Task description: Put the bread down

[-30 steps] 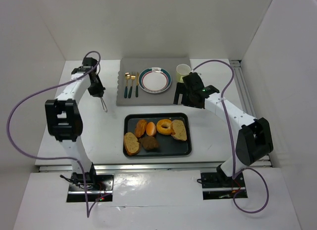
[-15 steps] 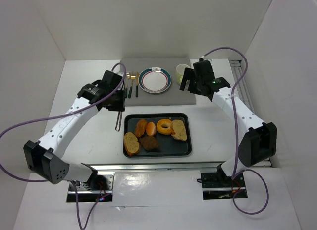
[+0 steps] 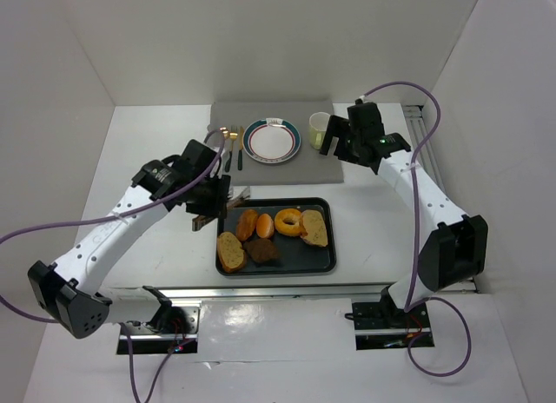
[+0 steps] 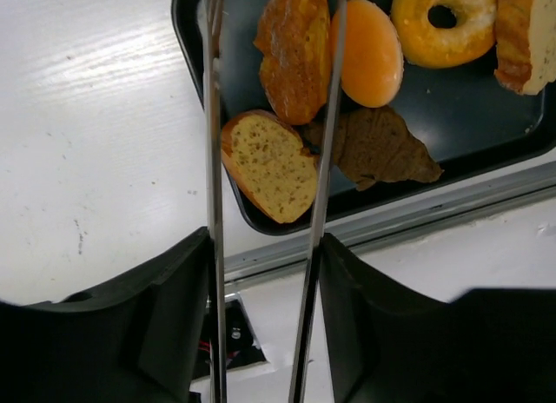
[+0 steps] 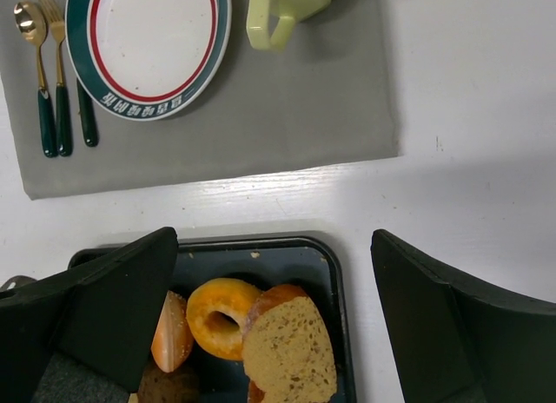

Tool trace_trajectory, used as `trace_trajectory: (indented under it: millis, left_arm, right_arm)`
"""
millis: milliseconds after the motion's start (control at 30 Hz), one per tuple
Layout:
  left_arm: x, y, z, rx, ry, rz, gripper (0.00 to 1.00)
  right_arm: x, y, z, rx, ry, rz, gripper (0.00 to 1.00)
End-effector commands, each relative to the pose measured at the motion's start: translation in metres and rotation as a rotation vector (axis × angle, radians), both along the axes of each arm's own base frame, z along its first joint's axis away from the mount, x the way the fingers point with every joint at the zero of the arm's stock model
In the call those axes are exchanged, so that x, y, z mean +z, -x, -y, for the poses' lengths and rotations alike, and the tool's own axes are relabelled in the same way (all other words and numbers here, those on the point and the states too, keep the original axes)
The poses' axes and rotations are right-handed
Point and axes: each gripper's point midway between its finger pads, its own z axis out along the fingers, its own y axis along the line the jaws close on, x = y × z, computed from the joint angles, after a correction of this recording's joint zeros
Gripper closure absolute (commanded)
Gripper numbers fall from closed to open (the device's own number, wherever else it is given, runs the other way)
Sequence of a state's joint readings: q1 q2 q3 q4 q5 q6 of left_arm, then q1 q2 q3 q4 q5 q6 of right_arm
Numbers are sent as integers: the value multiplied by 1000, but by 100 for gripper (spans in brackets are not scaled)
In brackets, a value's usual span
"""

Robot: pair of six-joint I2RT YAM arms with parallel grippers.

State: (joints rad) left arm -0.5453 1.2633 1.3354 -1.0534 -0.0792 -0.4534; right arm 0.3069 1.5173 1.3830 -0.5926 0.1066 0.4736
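Top cam high behind bases, angled down. Wrist cams face down — left close, right higher — all share tray (image 3: 295,257).

A robotics lab test cell: plain white panel walls (image 3: 287,38) box in a white tabletop (image 3: 139,134), purple cables (image 3: 400,84) loop off the arms, and a silver metal rail (image 3: 278,291) carries their bases. Ahead of the right gripper (image 5: 276,312), a grey fabric placemat (image 5: 287,116) holds a staged meal setting.

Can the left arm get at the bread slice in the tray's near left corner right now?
Probably yes: the tongs in the left tool are open with the slice between their blades in the wrist view, and nothing covers it.
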Motion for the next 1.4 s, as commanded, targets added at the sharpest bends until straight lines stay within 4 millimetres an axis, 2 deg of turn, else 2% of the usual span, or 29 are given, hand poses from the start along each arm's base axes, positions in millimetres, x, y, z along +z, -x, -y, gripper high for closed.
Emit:
trace_trajectory:
  millis: [0, 33, 133, 167, 300, 367, 567, 700, 733, 800, 833, 867, 933, 1000, 1033, 1100, 1133, 1200, 1233, 1300, 1367]
  left_arm:
    - [2, 10, 7, -11, 40, -40, 36]
    - [-2, 12, 6, -10, 34, -51, 33]
    - [-10, 16, 5, -23, 25, -75, 33]
    - [-13, 16, 6, -23, 24, -76, 34]
    - [-22, 18, 8, -20, 26, -106, 36]
    - [-32, 26, 12, -41, 49, -149, 37]
    - [-45, 26, 20, -36, 76, -176, 37]
    - [-56, 18, 20, -18, 61, -171, 37]
    - [-58, 18, 21, -18, 56, -179, 43]
    - [-49, 15, 22, -19, 65, -164, 52]
    - [-46, 15, 22, -27, 62, -161, 58]
    - [-42, 16, 21, -28, 67, -153, 70]
    - [-28, 15, 19, -31, 55, -139, 81]
    - [-13, 15, 16, -34, 47, -123, 87]
    - [4, 15, 15, -43, 54, -104, 87]
    - [17, 10, 16, -48, 50, -85, 87]
    - [34, 1, 20, -45, 68, -36, 87]
    - [44, -11, 19, -24, 60, -8, 87]
    - [42, -27, 22, -9, 52, -5, 87]
    - [61, -62, 32, 35, 103, 84, 87]
    - [64, -101, 44, 79, 134, 115, 87]
  right_arm:
    - [26, -5, -3, 20, -23, 65, 1]
    - [26, -5, -3, 20, -24, 65, 1]
    - [26, -5, -3, 20, -24, 65, 1]
    - [19, -5, -3, 20, -18, 48, 1]
    - [16, -5, -5, 27, -24, 46, 1]
    - [16, -5, -5, 27, -24, 46, 1]
    - [15, -3, -4, 27, -21, 37, 1]
    - [10, -4, -6, 35, -28, 36, 1]
    - [6, -4, -8, 42, -31, 24, 1]
    - [6, -4, -8, 42, -31, 24, 1]
    - [6, -4, -8, 42, -31, 24, 1]
    - [6, -4, -8, 42, -31, 24, 1]
    - [8, -5, -10, 49, -39, 31, 1]
    - [3, -6, -10, 49, -36, 21, 1]
    - [4, -6, -11, 43, -43, 20, 1]
    - [4, -6, -12, 50, -49, 18, 1]
    - [4, -6, -12, 50, -49, 18, 1]
    - [4, -6, -12, 50, -49, 18, 1]
    - [4, -6, -12, 50, -49, 18, 1]
    - [7, -5, -10, 42, -45, 29, 1]
    - [6, -4, -8, 35, -37, 22, 1]
